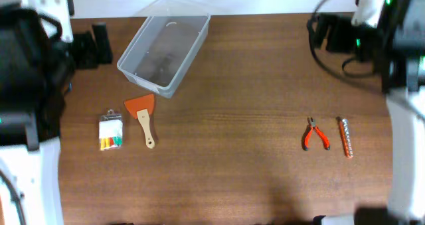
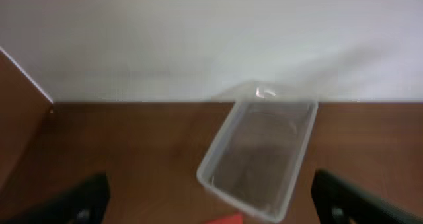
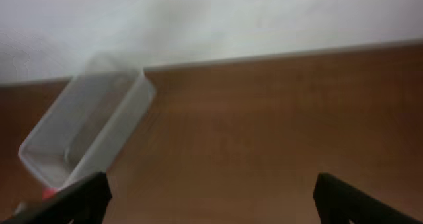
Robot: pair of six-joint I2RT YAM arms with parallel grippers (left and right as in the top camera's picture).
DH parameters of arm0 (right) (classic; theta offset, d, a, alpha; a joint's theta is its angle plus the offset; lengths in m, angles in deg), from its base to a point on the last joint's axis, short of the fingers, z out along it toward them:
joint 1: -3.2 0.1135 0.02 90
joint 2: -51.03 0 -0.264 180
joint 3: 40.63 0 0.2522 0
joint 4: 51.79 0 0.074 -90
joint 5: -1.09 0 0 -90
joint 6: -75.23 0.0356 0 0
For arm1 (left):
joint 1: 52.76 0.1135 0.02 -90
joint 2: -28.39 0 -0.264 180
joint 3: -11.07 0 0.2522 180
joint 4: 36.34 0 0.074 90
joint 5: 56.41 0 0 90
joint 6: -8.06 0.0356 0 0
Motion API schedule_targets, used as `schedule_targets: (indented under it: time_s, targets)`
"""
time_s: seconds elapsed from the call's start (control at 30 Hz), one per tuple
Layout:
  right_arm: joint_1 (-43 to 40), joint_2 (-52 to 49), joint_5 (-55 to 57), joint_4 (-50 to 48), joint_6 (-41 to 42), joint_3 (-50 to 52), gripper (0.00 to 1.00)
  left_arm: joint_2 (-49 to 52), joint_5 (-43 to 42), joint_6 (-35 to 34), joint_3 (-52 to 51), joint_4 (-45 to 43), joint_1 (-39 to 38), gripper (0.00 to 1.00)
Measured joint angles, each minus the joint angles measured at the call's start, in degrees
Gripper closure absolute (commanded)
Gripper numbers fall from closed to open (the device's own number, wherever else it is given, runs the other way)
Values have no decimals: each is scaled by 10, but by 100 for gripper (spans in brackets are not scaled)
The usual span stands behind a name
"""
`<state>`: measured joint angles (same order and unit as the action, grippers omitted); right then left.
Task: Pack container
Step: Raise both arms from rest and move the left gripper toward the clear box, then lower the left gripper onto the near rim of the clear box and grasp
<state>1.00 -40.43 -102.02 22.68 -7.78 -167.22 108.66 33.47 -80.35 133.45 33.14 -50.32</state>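
A: We take twelve o'clock as the table's (image 1: 252,85) wall edge in the overhead view. The container (image 1: 163,52) sits at about eleven o'clock from the table's middle, close to that edge, open side up. Its long axis runs from one to seven o'clock, and we see the brown wood through its clear floor.

B: We agree. The left wrist view has the container (image 2: 261,161) straight ahead. The right wrist view has it (image 3: 86,128) off to the left.

A: What lies nearest to it?

B: The scraper (image 1: 143,117), just beside the container's near short end at six o'clock. Its orange blade is toward the tub and its wooden handle points to six. The packet (image 1: 111,131) of coloured pieces is near the scraper, at its nine o'clock.

A: What lies further out?

B: The pliers (image 1: 315,135) with orange handles lie well apart at four o'clock of the container. The rod (image 1: 344,137) is just beside them at three o'clock.

A: And the tools?

B: The left gripper (image 1: 93,44) is near the container at nine o'clock. In its own view (image 2: 210,187) the fingers stand wide apart with nothing between them. The right gripper (image 1: 329,32) is well apart at three o'clock, and its fingers are likewise spread wide (image 3: 211,191), holding nothing.
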Motion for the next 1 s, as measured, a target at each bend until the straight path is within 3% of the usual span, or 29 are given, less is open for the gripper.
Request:
schedule_targets:
  time_s: [0.07,0.2,0.57,0.77,1.0]
  targets:
    - [0,-81,-7,78,-1,-110,1,44,-2,7,66,57,0,1]
    - [0,-171,-14,157,-4,-198,1,93,-10,13,102,127,0,1]
    - [0,-245,-14,188,-7,-205,1,134,-47,2,102,162,0,1]
    - [0,-245,-14,206,-35,-205,1,170,-53,-63,93,167,0,1]
    - [11,-245,0,227,-84,-205,1,284,-57,-172,63,171,0,1]
